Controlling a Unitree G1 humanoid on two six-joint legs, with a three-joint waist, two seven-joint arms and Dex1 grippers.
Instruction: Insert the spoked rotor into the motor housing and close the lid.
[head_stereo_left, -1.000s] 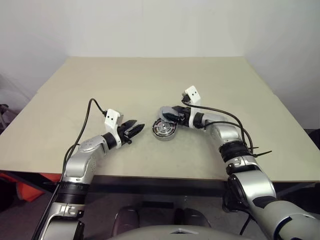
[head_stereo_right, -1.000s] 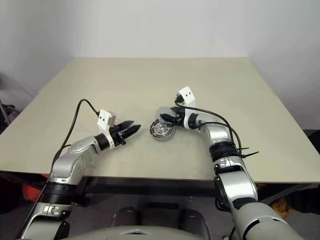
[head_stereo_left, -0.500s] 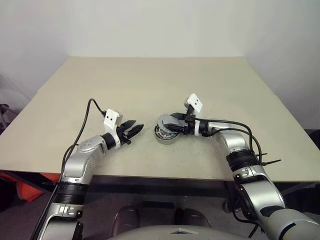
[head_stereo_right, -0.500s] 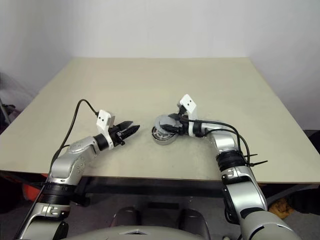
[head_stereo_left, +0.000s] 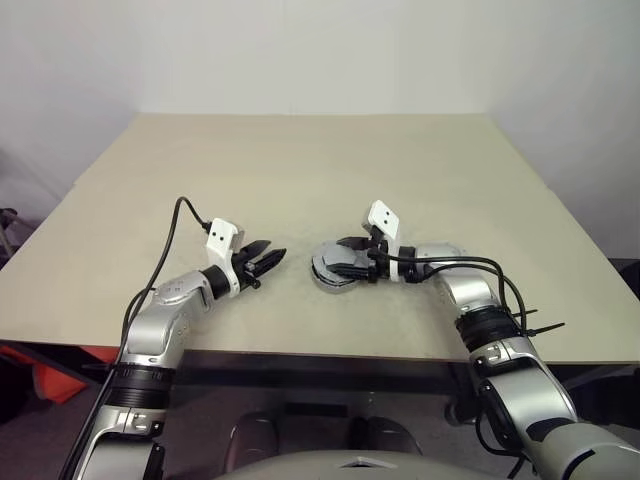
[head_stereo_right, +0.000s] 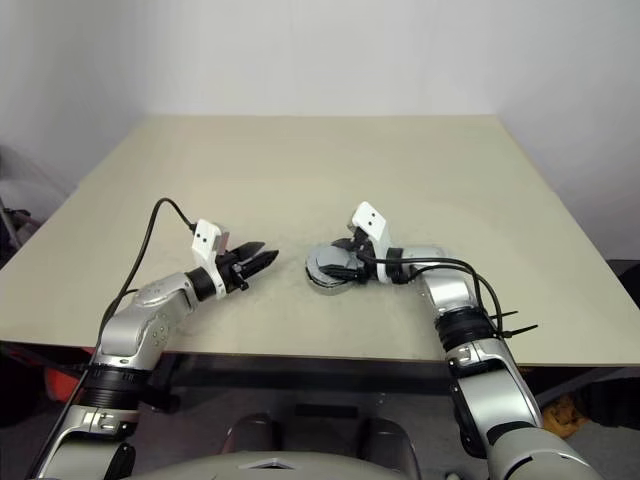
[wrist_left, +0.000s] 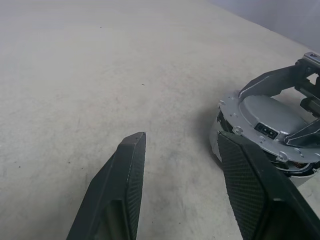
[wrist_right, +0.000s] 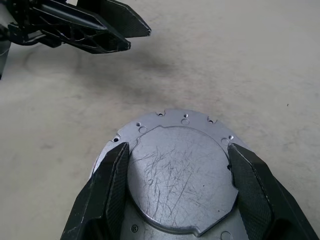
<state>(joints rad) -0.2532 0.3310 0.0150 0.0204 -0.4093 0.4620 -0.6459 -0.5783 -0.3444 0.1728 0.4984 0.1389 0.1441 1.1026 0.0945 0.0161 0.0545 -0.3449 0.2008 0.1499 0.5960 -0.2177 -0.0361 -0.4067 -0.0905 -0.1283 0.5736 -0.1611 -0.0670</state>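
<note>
We are gripping the lid (wrist_right: 181, 175) with our right gripper (head_stereo_left: 347, 258), pressing it onto the motor housing (wrist_left: 226, 145) near the table's (head_stereo_left: 300, 160) centre. Our left gripper (head_stereo_left: 265, 258) is hovering open and empty at the housing's nine o'clock.

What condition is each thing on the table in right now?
lid: lying flat on top of the motor housing, held between the right fingers.
motor housing: upright on the table, covered.
left gripper: open, empty, beside the housing.
right gripper: closed on the lid.

The lid (wrist_right: 181, 172) sat on the motor housing (wrist_left: 225, 145) near the table (head_stereo_left: 300, 170) centre. The left gripper (head_stereo_left: 268, 258) stood at its nine o'clock, the right gripper (head_stereo_left: 345, 258) at three.
</note>
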